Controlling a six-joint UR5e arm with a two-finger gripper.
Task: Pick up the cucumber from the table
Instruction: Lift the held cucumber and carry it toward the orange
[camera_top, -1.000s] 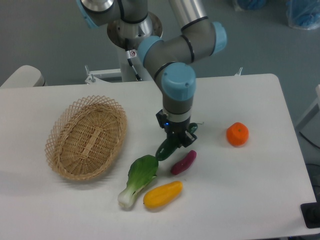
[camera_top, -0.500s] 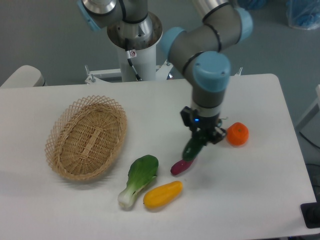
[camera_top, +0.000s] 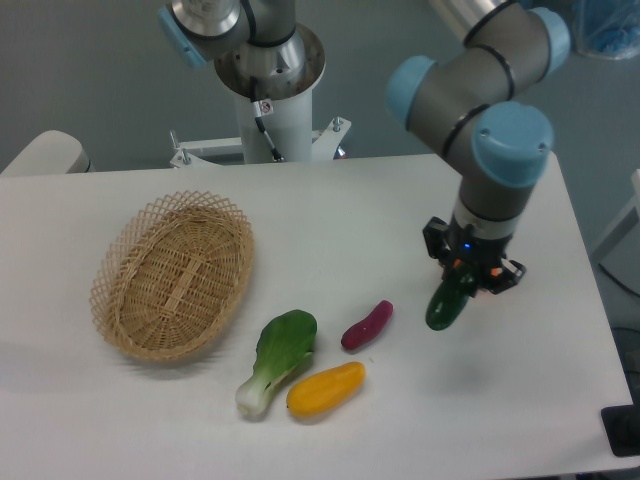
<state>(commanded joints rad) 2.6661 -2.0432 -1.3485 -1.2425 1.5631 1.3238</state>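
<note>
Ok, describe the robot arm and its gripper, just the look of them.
The arm is built of silver-grey metal tubes with light blue caps at the joints and black rings where segments meet. It rises from a white column with a small red-marked label and a thin cable. The gripper is small and black, with a blue light on its body.

Setting: robotics lab. Evidence: UR-type arm (camera_top: 470, 90) with grey links and blue joint caps, mounted on a white pedestal (camera_top: 272, 110) behind a white table (camera_top: 520, 400). Floor is plain grey. Blue-wrapped items (camera_top: 605, 25) sit on the floor at top right. Test props laid out on the table: wicker basket (camera_top: 172, 275), bok choy (camera_top: 278, 358), sweet potato (camera_top: 367, 324), yellow vegetable (camera_top: 326, 388). Items look like staged manipulation objects, not kitchen use.
</note>
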